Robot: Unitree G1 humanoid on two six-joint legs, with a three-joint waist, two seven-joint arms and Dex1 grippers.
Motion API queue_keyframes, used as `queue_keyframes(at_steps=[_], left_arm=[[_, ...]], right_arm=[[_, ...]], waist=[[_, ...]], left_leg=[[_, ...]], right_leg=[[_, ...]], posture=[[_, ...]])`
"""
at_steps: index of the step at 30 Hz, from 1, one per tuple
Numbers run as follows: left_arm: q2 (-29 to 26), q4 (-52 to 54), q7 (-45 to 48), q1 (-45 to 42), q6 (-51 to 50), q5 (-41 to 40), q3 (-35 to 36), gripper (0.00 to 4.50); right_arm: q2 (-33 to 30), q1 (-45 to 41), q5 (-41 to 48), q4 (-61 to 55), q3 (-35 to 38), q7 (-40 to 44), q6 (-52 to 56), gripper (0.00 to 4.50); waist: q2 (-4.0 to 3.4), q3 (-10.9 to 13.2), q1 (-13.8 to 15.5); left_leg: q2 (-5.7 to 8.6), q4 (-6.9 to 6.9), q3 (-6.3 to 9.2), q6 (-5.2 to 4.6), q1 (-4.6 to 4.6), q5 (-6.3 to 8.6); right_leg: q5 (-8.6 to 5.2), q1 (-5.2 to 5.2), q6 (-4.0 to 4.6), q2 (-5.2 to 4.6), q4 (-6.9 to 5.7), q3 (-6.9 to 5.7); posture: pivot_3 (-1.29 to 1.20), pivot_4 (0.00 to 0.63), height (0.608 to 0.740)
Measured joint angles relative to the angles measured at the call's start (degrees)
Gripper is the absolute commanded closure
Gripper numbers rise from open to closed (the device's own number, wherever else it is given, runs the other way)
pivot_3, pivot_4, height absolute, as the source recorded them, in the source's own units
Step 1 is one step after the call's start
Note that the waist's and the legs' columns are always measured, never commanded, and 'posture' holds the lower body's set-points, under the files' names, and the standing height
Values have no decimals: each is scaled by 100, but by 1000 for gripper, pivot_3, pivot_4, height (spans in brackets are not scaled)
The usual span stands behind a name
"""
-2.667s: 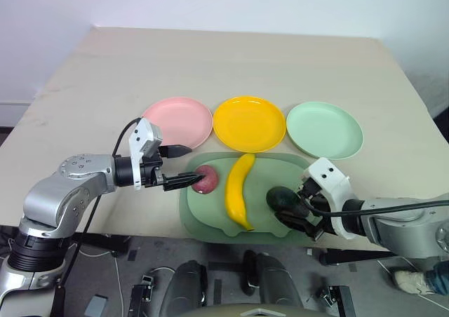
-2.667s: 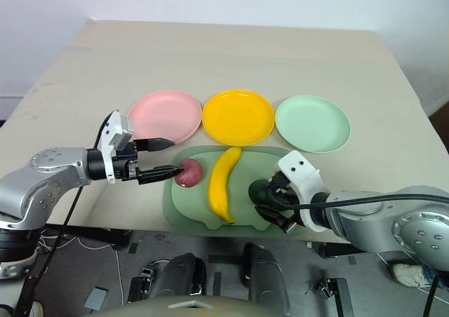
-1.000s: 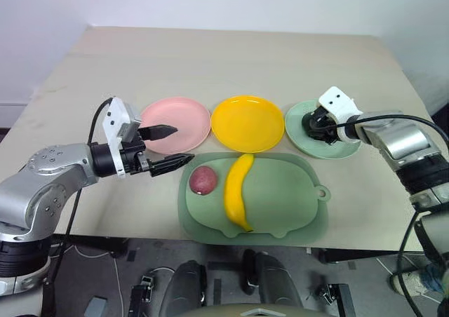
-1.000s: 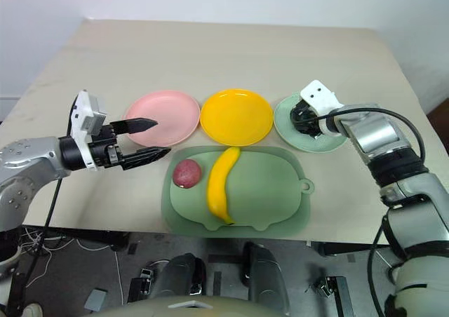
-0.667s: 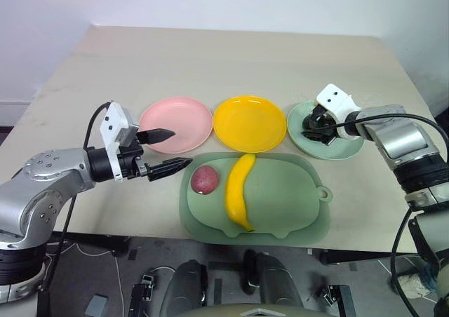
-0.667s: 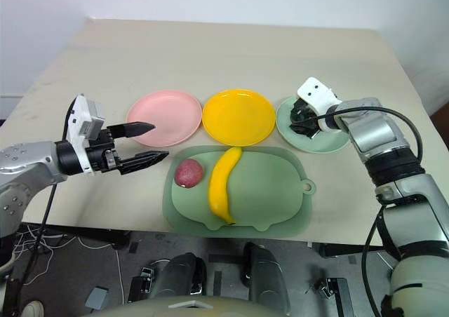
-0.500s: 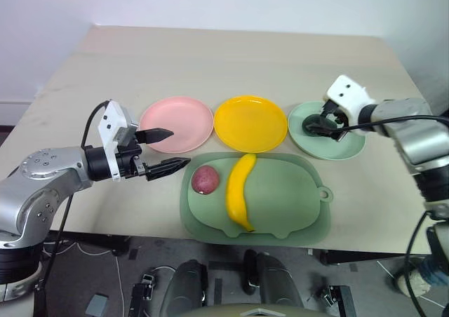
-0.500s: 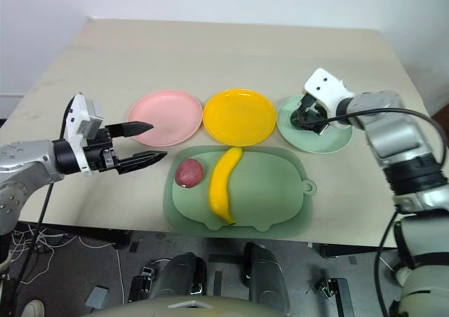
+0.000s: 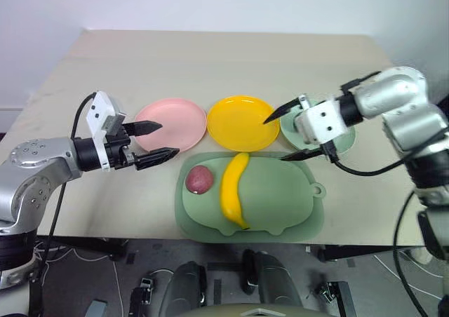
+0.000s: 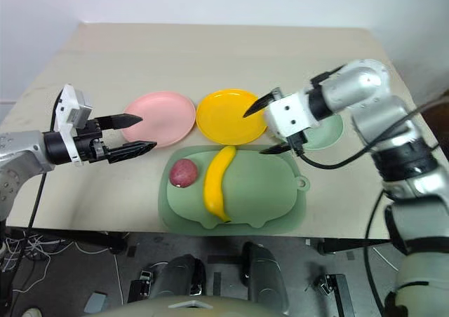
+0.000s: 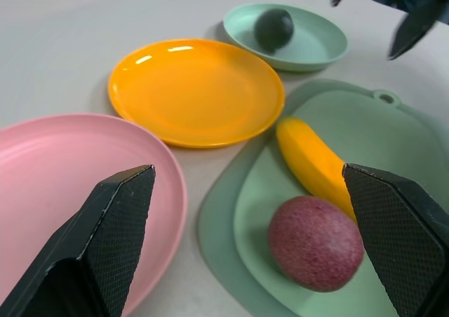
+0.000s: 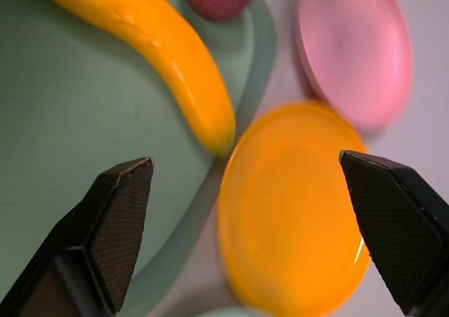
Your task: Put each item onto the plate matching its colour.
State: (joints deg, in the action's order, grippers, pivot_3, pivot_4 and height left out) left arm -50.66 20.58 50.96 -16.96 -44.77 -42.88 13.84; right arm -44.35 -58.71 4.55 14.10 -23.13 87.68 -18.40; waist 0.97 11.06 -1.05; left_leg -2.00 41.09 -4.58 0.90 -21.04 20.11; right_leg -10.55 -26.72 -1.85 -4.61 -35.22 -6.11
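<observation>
The avocado (image 11: 273, 28) sits on the mint green plate (image 11: 319, 47), a thing the left wrist view makes plain while in the head views the right arm covers most of that plate; the banana (image 9: 233, 189) and the reddish-purple fruit (image 9: 199, 179) both lie on the sage-green tray (image 9: 280, 205), and the pink plate (image 9: 175, 117) and yellow plate (image 9: 242, 120) are bare. The right gripper (image 9: 287, 135) (jaws spread wide, holding nothing) has swung away from the mint plate, where it was a second ago, and now hangs over the near edge of the yellow plate above the tray's far rim. The left gripper (image 9: 160, 140) hovers just left of the tray with its fingers wide apart and empty, in much the same place as before.
</observation>
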Motion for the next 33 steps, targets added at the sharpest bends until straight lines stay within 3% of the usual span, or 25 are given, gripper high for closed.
queue_keyframes(at_steps=[8, 15, 30, 33], left_arm=[[11, 513, -302, 608, -144, -192, 410, 0], [68, 878, -575, 886, -221, -414, 620, 0], [4, 979, -484, 970, -201, -484, 472, 0], [4, 979, -484, 964, -195, -456, 386, 0]], right_arm=[[824, -495, -358, 936, -850, 454, -1454, 43], [1538, -921, -1285, 2228, -1094, 88, -2323, 43], [2070, -1015, -2055, 3041, -1228, -424, -2540, 43], [2077, -1011, -2134, 3097, -1240, -443, -2530, 617]], waist=[[-2, 1, 49], [-5, 3, 19], [-7, 4, 10], [-7, 4, 13]], left_leg=[[2, 5, 6, 2, -13, -1], [-1, 5, 6, 17, -3, -9], [-3, 4, 7, 18, -1, -10], [-3, 4, 7, 17, -2, -9]], right_leg=[[1, 0, 0, -11, 3, -14], [3, 1, 7, -5, -8, -12], [4, 1, 9, -5, -9, -11], [4, 1, 9, -5, -8, -11]], posture=[[0, 150, 740], [0, 150, 740], [0, 150, 740], [0, 150, 740]])
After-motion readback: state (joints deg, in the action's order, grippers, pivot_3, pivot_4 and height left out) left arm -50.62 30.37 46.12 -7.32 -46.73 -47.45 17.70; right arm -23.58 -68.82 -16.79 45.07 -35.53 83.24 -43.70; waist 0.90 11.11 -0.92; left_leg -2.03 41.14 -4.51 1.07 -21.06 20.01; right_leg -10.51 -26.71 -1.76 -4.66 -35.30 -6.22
